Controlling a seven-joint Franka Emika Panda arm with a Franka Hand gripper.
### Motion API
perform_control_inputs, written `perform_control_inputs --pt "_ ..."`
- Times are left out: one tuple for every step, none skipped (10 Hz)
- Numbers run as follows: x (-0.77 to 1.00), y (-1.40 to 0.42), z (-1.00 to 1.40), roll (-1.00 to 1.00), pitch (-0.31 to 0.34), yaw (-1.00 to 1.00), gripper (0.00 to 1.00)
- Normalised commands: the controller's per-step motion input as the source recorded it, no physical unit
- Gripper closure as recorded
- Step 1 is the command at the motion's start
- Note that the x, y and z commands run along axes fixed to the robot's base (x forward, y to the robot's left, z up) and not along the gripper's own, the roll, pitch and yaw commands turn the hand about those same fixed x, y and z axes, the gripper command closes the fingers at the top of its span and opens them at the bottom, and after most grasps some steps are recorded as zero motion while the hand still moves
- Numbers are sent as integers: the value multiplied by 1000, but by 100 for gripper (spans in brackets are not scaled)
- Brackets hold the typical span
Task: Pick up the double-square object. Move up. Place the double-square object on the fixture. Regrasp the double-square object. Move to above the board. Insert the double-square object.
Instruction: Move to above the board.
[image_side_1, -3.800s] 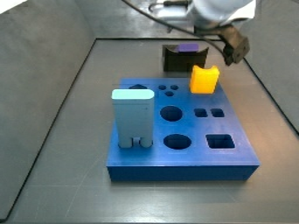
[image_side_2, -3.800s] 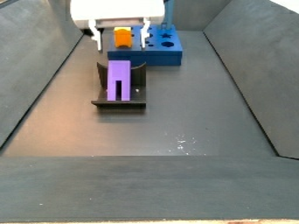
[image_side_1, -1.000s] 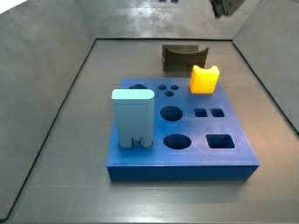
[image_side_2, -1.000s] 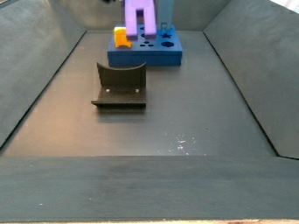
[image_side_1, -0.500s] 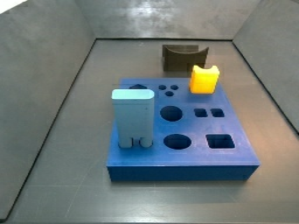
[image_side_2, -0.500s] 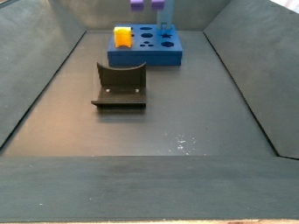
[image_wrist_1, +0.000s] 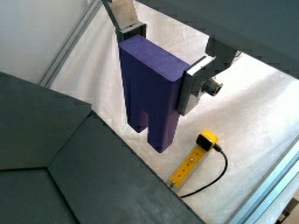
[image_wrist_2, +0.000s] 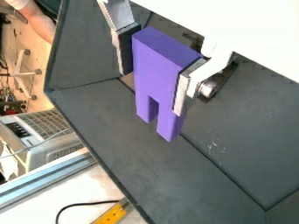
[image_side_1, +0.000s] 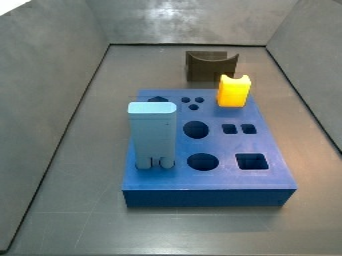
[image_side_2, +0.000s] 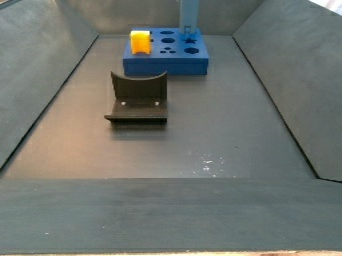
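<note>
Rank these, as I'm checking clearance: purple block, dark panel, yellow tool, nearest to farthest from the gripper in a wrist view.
1. double-square object: clamped in the gripper.
2. dark panel: below, beside the block.
3. yellow tool: on the pale floor past the panel.

The pincer (image_wrist_1: 167, 59) shows in both wrist views only, with the double-square object (image_wrist_1: 155, 92) between its fingers (image_wrist_2: 194, 80), held clear above everything else. In both side views the board (image_side_1: 254, 181) lies on the tabletop (image_side_1: 67, 150). On the board, the upright block (image_side_1: 151, 135) stands near one corner and the small block (image_side_1: 234, 90) near the opposite corner. The fixture (image_side_1: 207, 66) stands on the tabletop just beside the board's edge, closest to the small block.
</note>
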Motion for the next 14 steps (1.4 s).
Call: perform_control_inputs --pt "-88 -12 920 -64 67 7 100" --pt "-70 -14 812 -61 76 12 100" --pt "-22 -17 539 -61 104 24 100" --pt "-4 -18 432 -62 116 32 100" --pt "13 -20 224 -67 142 50 100" --pt "-198 -1000 -327 -1000 11 -55 100" --pt "-195 -1000 -337 -1000 5 -49 100" --pt "-195 -1000 -341 -1000 -1 -42 100" --pt "-206 -1000 -342 -1000 1 -44 100" --pt "-212 -1000 -335 -1000 0 -44 100" --pt "-222 -1000 -340 -1000 -1 -43 100" --pt "-232 -1000 -339 -1000 -3 -43 100" --pt "-254 -1000 -335 -1000 -4 -42 100" --pt "-262 -1000 -334 -1000 -7 -40 100"
